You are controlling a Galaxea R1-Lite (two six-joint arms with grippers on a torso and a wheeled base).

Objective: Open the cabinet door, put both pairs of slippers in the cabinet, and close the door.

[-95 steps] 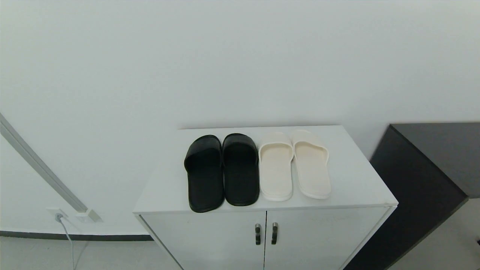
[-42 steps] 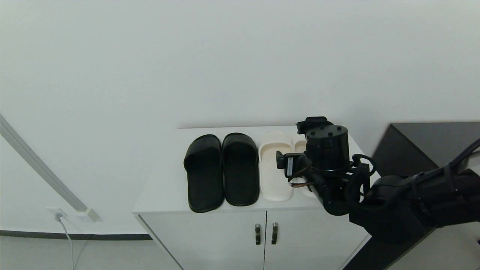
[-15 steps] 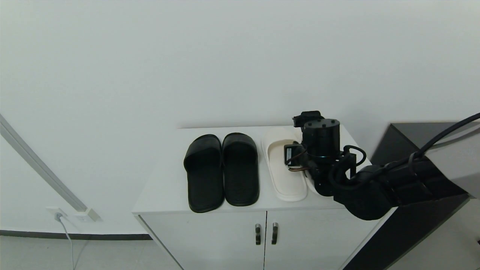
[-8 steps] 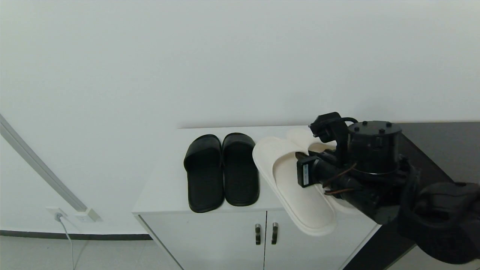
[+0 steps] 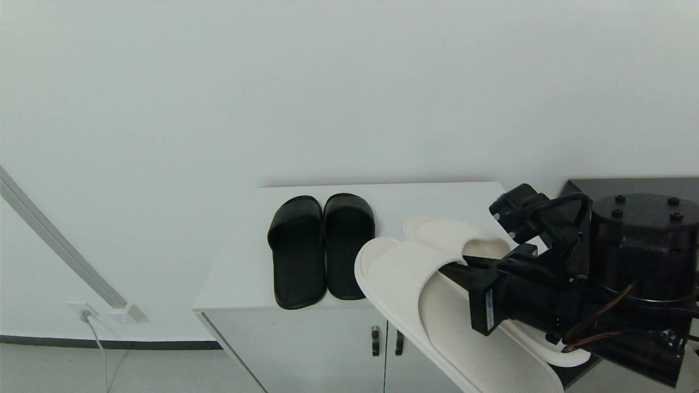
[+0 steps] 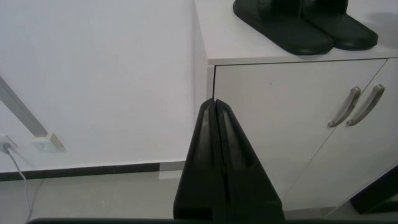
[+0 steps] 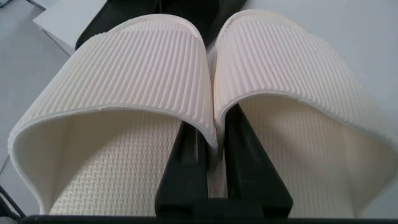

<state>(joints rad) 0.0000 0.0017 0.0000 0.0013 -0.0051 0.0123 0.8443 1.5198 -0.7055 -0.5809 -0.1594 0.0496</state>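
Observation:
The pair of white slippers (image 5: 415,278) hangs in the air, lifted off the white cabinet (image 5: 235,273) toward its front right. My right gripper (image 5: 458,267) is shut on the two inner sides, pressed together. In the right wrist view the white slippers (image 7: 143,81) sit on either side of my right gripper (image 7: 211,155). The black slippers (image 5: 322,245) lie side by side on the cabinet top. Both doors are closed, and their handles (image 5: 375,334) meet in the middle. In the left wrist view, my left gripper (image 6: 215,109) is shut and empty, low beside the cabinet's left corner, below the black slippers (image 6: 305,25).
A dark cabinet (image 5: 628,185) stands to the right of the white one. A wall socket with a cable (image 5: 82,315) and a slanted cable duct (image 5: 49,234) are on the wall at the left. The white wall is right behind the cabinet.
My right arm came in over the white slippers, closed on them and lifted them. Over the last second it has pulled them forward and to the right, off the cabinet top.

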